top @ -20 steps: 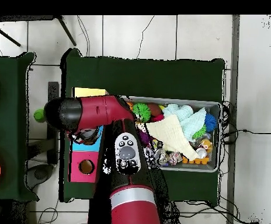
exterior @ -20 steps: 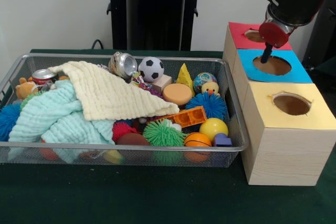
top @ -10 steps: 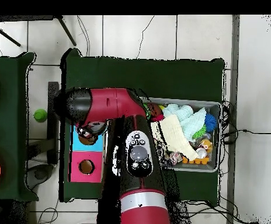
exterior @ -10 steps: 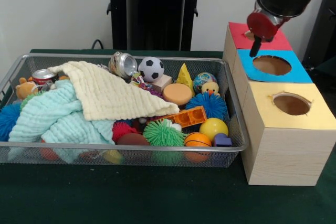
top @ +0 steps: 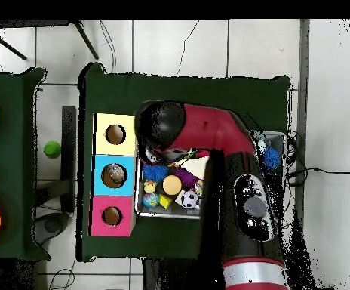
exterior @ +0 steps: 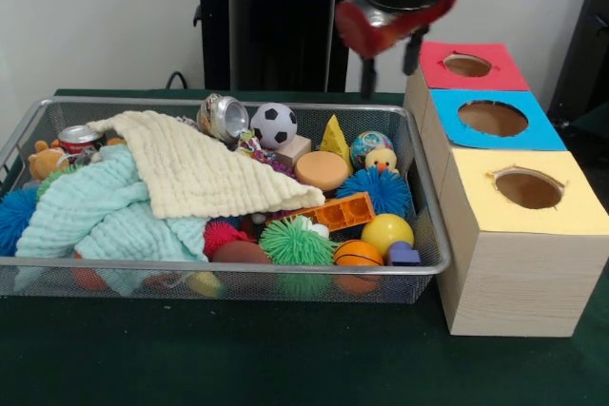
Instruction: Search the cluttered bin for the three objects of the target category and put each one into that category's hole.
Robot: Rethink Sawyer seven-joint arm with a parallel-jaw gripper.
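The bin [exterior: 238, 269] is a silver wire-mesh basket full of toys and shows in the overhead view too [top: 142, 212]. The hole [exterior: 493, 118] is the big round cutout in the blue-topped box, also in the overhead view [top: 113, 176]. My gripper [exterior: 389, 64] hangs above the bin's right end, left of the boxes. It is open and empty, with its two dark fingers [exterior: 367, 75] apart. In the overhead view the red arm [top: 208, 136] hides it.
In the bin lie a cream cloth [exterior: 190, 170], a mint cloth [exterior: 95, 214], a soccer ball [exterior: 273, 125], a yellow ball [exterior: 386, 232], a green spiky ball [exterior: 297, 241], a blue spiky ball [exterior: 384, 190] and a tin can [exterior: 223, 116]. A red-topped box [exterior: 468, 66] and a yellow-topped box [exterior: 529, 189] flank the blue one.
My gripper has swung away from above the blue and red boxes, leftward in the front view, to above the bin's right end. The toys have not moved.
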